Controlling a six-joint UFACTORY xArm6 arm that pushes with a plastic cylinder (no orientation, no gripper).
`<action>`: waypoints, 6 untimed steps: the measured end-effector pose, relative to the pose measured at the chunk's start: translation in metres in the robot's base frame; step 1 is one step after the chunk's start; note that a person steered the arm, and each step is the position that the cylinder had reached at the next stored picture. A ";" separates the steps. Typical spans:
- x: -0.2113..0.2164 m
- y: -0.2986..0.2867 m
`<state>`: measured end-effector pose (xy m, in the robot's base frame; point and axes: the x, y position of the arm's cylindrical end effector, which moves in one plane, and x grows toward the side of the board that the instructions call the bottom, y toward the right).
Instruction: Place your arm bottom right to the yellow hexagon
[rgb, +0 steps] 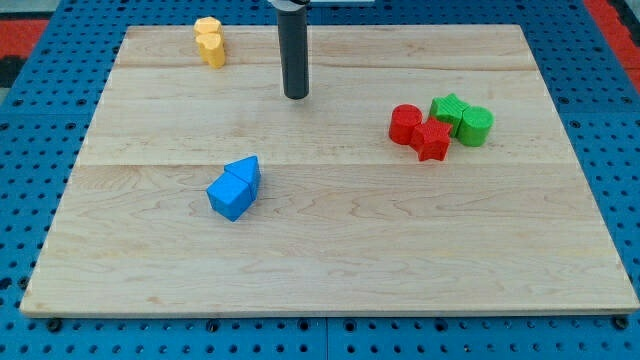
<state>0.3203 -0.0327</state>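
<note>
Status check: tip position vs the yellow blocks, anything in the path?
My tip right of and below yellow hexagon blocks, apart. Nothing between them. Blue, red, green clusters well off.

Pale wood-grain counter (330, 250) with faint horizontal seams, set on a blue perforated base (20, 150) patterned with regular dark holes; red at the view's top corners. Yellow hexagon (208, 28) and a second yellow block (212, 50). Blue blocks (235, 187), two shades by facet. Red cylinder (405, 124), red star (433, 139). Green star (449, 108), green cylinder (476, 125). Dark grey rod, my tip (296, 97).
</note>
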 end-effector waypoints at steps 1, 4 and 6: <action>-0.010 0.000; -0.010 0.000; -0.035 0.000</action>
